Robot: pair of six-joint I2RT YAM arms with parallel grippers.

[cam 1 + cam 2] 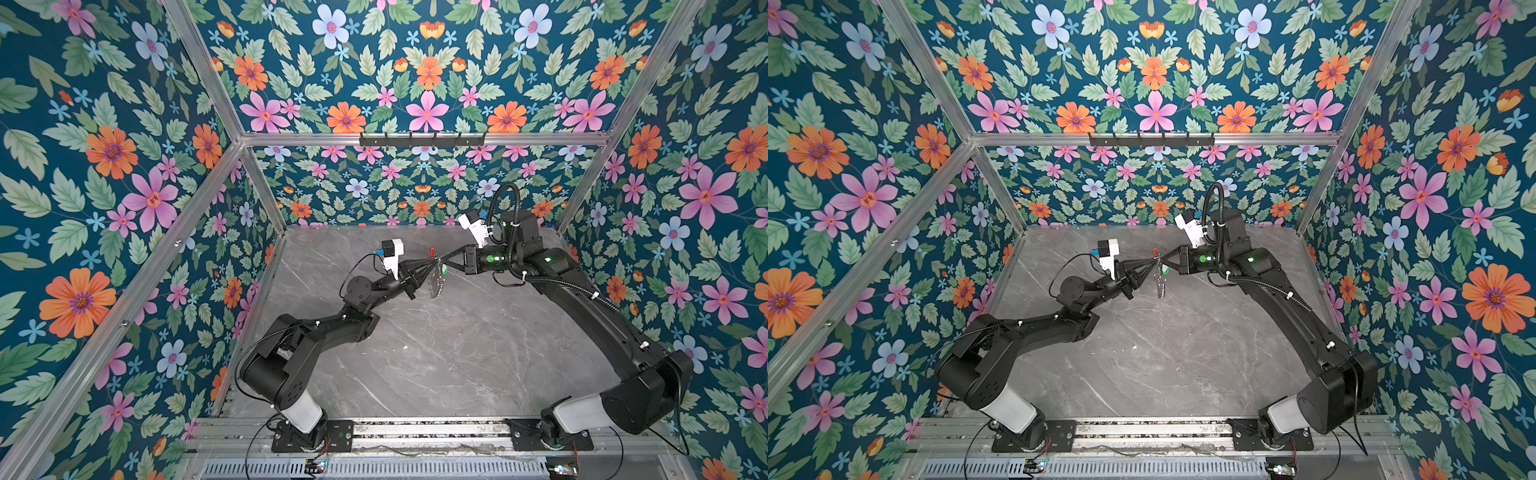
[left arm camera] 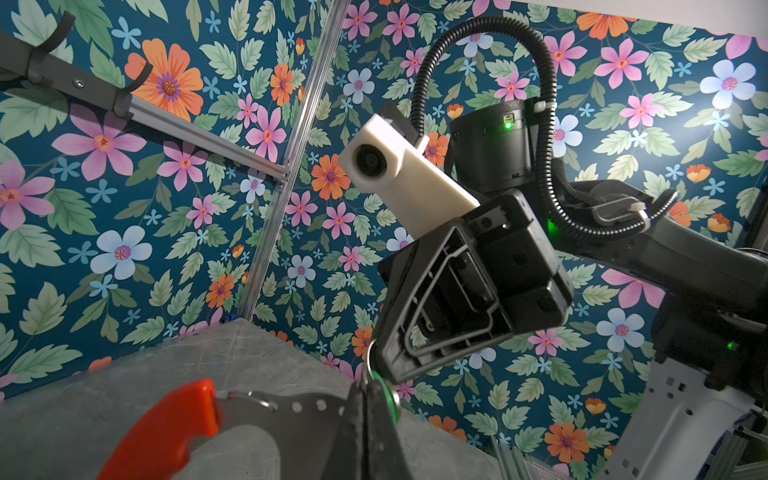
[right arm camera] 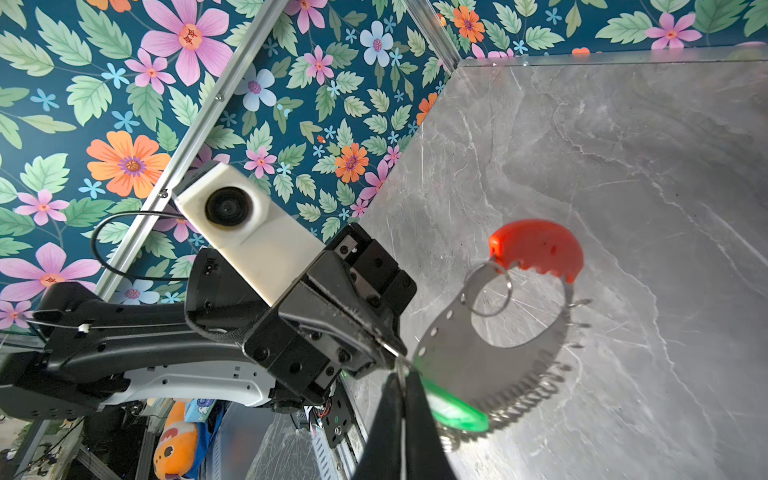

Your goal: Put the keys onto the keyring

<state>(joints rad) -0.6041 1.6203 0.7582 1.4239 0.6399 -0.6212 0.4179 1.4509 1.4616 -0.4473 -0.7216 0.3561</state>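
Both arms meet in mid-air over the back of the table. My left gripper [image 2: 365,390] is shut on the edge of the keyring [image 2: 307,415], a grey hoop with a red segment [image 3: 536,249] and a fringe of small silver loops. The keyring [image 1: 436,284] hangs edge-on below the fingertips in both top views. My right gripper [image 3: 401,382] is shut on a thin silver part of the green-headed key [image 3: 453,411], which lies against the hoop's rim. The tips of the left gripper [image 1: 434,262] and right gripper [image 1: 442,262] nearly touch. The key's blade is hidden.
The grey marble table [image 1: 415,353] lies well below the held parts. A black hook rack [image 1: 422,139] sits on the rear aluminium rail. Floral walls close in the left, right and back. A larger silver ring [image 3: 488,291] hangs on the hoop by the red segment.
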